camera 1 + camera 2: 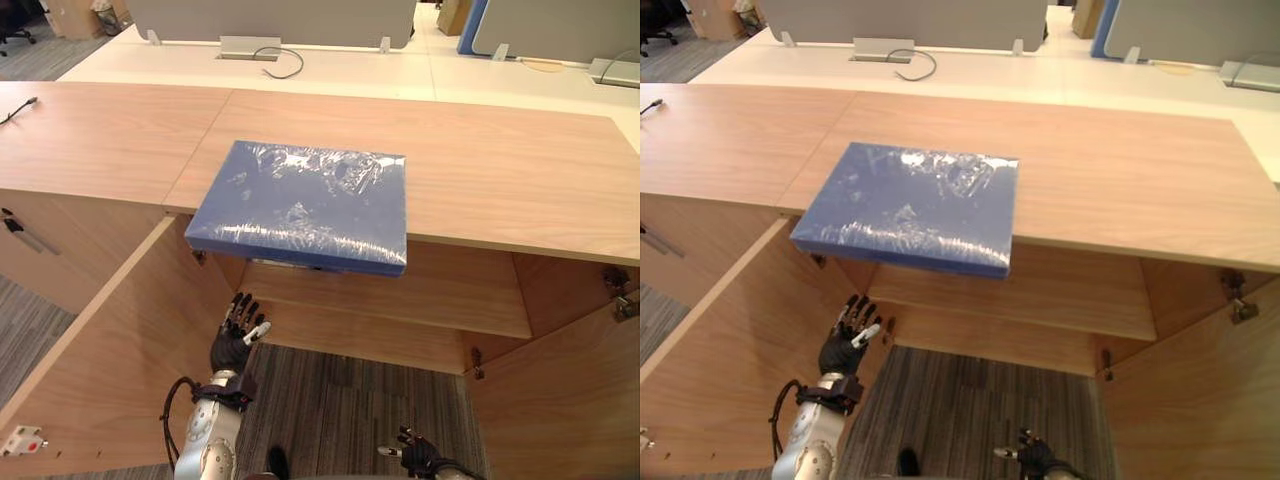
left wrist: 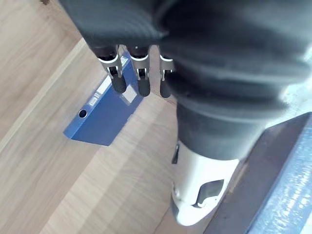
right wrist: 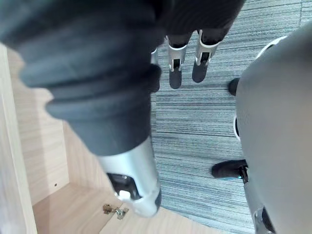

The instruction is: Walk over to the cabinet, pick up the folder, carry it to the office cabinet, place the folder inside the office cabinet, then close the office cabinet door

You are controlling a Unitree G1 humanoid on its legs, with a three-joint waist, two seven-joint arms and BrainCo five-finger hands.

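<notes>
A blue pack (image 1: 300,205), wrapped in clear film, lies flat on the wooden bench (image 1: 500,170), its near edge overhanging the front edge. Below it the office cabinet (image 1: 450,295) stands open, with the left door (image 1: 110,360) and the right door (image 1: 570,400) both swung outward and an inner shelf visible.

The left robot hand (image 1: 236,340) is raised below the pack's overhanging edge, apart from it, beside the left door. Its fingers (image 2: 118,80) are straight and hold nothing.

The right robot hand (image 1: 420,460) hangs low over the grey carpet (image 1: 350,410). Its fingers (image 3: 175,73) are extended and hold nothing.

A white desk (image 1: 350,65) carrying a black cable (image 1: 283,62) stands behind the bench.
</notes>
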